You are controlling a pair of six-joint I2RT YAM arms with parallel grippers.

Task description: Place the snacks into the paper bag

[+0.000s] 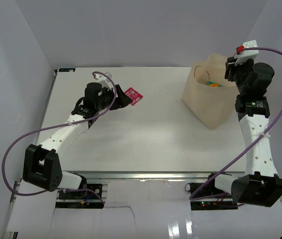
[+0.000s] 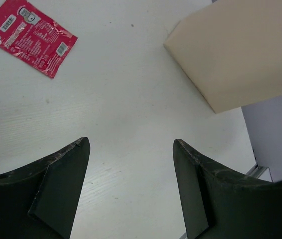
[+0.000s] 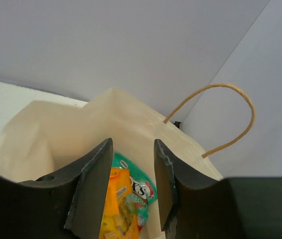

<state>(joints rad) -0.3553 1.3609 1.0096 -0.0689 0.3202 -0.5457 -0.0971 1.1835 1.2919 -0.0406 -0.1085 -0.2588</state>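
Presently the left pincer (image 1: 125,98) is hanging over the far-left part of the desk (image 1: 146,144). Its fingers (image 2: 56,184) are standing wide apart, with only bare desk showing between them. The pink-red packet (image 1: 134,95) is lying flat on the desk just beyond the tips, on their right side in the overhead view. In the left wrist view the same packet (image 2: 29,37) is sitting off in the upper left corner, clear of both fingers and not touched by them, its printed face turned up.

Over on the far right of the desk the paper bag (image 1: 208,99) is standing with its mouth open upward. The right arm is reaching up and over it, so the right pincer (image 1: 229,69) is hanging at the bag's far right rim and pointing sideways across the opening. Seen from the right wrist, this pincer (image 3: 133,143) is keeping its fingers (image 3: 93,189) partly spread, with a clear gap between them and nothing pinched.

Through that gap two snacks are showing inside the bag. The orange packet (image 3: 116,209) is lying nearest the camera, and the teal-green packet (image 3: 140,189) is resting just behind and partly under it, the two overlapping. A speck of orange and green is also showing in the bag's mouth from above. One twine handle (image 3: 230,112) is arching up from the bag's right wall.
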